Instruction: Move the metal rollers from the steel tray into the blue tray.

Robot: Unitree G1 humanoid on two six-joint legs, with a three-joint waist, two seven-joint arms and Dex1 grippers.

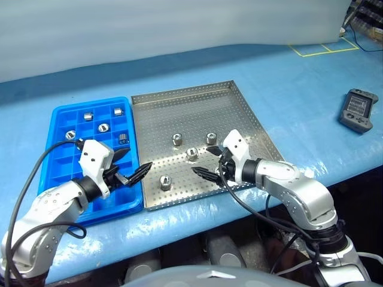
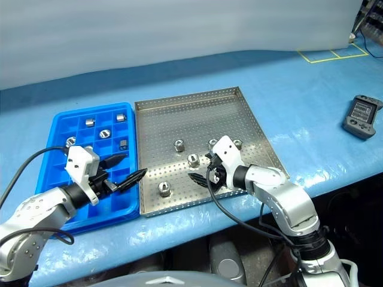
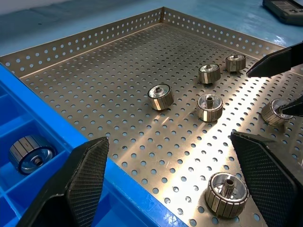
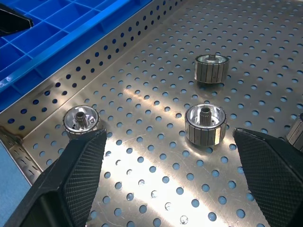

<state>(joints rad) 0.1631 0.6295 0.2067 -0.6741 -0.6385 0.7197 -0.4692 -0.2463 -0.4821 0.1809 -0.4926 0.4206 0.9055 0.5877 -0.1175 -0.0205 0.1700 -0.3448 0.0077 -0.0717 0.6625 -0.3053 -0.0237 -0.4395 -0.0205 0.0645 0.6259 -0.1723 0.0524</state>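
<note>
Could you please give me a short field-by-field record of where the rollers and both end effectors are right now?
steel tray: perforated, on the blue table cover, right of the blue tray
rollers left in steel tray: at least five, among them one near the front edge and one mid-tray
rollers in blue tray: at least five, each in a cell, such as
left end effector: open, empty, over the seam between the trays
right end effector: open, empty, low over the steel tray
other: handheld device on the table at far right
</note>
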